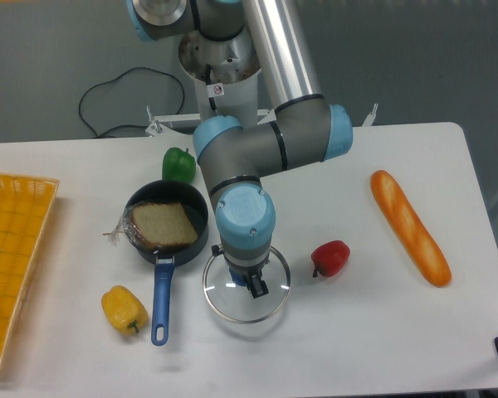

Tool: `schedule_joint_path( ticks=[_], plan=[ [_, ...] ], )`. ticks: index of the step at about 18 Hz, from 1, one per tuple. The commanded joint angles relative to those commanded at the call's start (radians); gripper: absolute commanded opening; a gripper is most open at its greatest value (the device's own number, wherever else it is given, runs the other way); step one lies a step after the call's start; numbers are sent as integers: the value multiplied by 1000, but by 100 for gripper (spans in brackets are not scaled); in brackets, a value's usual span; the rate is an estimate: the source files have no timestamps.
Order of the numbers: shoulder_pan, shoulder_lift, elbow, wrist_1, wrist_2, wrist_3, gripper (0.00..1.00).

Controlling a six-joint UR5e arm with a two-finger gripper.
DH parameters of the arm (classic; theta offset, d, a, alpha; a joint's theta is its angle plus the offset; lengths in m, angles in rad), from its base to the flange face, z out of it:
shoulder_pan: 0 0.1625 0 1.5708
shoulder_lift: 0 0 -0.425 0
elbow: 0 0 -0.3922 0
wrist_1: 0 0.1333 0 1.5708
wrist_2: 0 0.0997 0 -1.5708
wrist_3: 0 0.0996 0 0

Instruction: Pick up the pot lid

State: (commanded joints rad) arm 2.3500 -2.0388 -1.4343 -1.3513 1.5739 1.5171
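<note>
My gripper (237, 270) points down near the middle of the table, its fingers shut on the small blue knob of the pot lid (234, 304). The lid is round clear glass with a thin metal rim. It hangs a little above the white tabletop, roughly level, and the gripper body hides part of its far side.
Left of the lid stands a black pan (202, 217) with a blue handle, holding brown bread in plastic. A yellow pepper (124, 309), green pepper (179, 165), red pepper (330, 258), orange baguette (410, 228) and yellow crate (15, 249) are around.
</note>
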Motion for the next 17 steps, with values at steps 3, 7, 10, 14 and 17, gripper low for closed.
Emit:
schedule_joint_path(
  ticks=[3,7,10,14,17],
  plan=[
    [0,20,-9,-17,-5,0,56],
    [0,25,-14,-15,-25,-8,56],
    [0,25,-17,-15,-32,-8,56],
    [0,25,-18,-15,-40,-8,56],
    [0,25,-23,-15,-43,-8,56]
  ],
)
